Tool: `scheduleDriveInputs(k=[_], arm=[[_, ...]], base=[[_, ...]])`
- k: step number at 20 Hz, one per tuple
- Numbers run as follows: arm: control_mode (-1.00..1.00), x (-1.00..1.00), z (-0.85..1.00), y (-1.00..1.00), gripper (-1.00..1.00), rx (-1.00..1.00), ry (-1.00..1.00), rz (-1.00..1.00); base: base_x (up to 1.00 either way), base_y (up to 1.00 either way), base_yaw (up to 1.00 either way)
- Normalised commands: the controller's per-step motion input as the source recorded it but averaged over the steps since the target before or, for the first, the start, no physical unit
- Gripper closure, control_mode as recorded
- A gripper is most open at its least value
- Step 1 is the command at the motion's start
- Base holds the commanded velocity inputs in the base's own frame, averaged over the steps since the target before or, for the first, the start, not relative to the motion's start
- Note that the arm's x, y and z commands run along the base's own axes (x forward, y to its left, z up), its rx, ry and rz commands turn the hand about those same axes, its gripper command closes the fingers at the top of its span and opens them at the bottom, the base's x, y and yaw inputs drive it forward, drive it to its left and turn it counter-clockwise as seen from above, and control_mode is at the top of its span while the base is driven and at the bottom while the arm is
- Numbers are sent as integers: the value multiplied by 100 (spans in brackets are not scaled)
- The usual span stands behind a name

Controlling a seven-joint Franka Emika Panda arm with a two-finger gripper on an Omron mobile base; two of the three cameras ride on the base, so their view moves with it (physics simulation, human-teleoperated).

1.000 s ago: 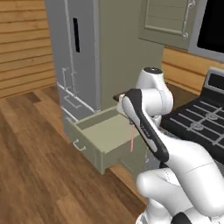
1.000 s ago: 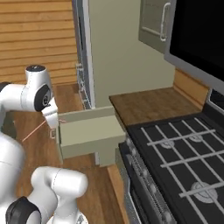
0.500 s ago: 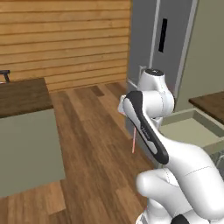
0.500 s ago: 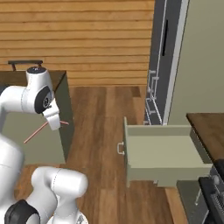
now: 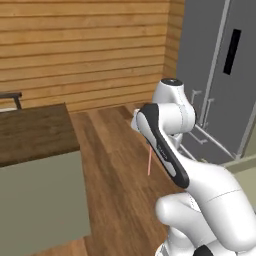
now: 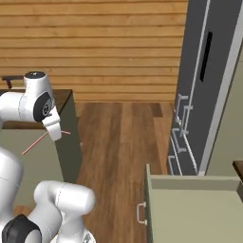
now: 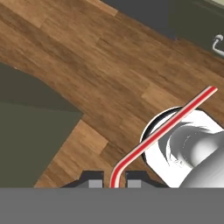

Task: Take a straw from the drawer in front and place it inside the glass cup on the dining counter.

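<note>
My gripper [image 7: 113, 180] is shut on the straw [image 7: 166, 129], a thin pink-red stick that runs from between the finger tips up to the right. In the left base view the straw [image 5: 149, 161] hangs below the arm over the wood floor. From the right base it slants out of the gripper [image 6: 56, 136], the straw [image 6: 35, 144] pointing down to the left. The drawer [image 6: 190, 209] stands pulled out at the lower right, its silver handle [image 6: 140, 213] facing the floor. The dining counter [image 5: 30, 132] with its dark wood top lies to the left. The glass cup is out of view.
A tall grey fridge [image 5: 220, 75] stands at the right, and its lower handles [image 6: 182, 111] face the open floor. A wood-plank wall [image 5: 85, 45] closes the back. The counter's sage-green base [image 5: 40, 200] reaches close to the arm. A dark chair back [image 5: 12, 97] shows beyond the counter.
The whole picture has swung as the base turned: stove and drawer slid off to the right, and the dining counter came in at the left. The straw stays in the shut gripper.
</note>
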Motion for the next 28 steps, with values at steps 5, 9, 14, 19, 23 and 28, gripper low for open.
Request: scheduleDriveInputs(k=[5, 9, 14, 19, 23, 28], arm=[[100, 0, 0, 0, 100, 0, 0, 0], [100, 0, 0, 0, 100, 0, 0, 0], [100, 0, 0, 0, 100, 0, 0, 0], [100, 0, 0, 0, 100, 0, 0, 0], [100, 0, 0, 0, 100, 0, 0, 0], [100, 0, 0, 0, 100, 0, 0, 0]], base=[[100, 2, -1], [100, 0, -3], [100, 0, -1], [100, 0, 0], [100, 0, 1], [100, -2, 13]])
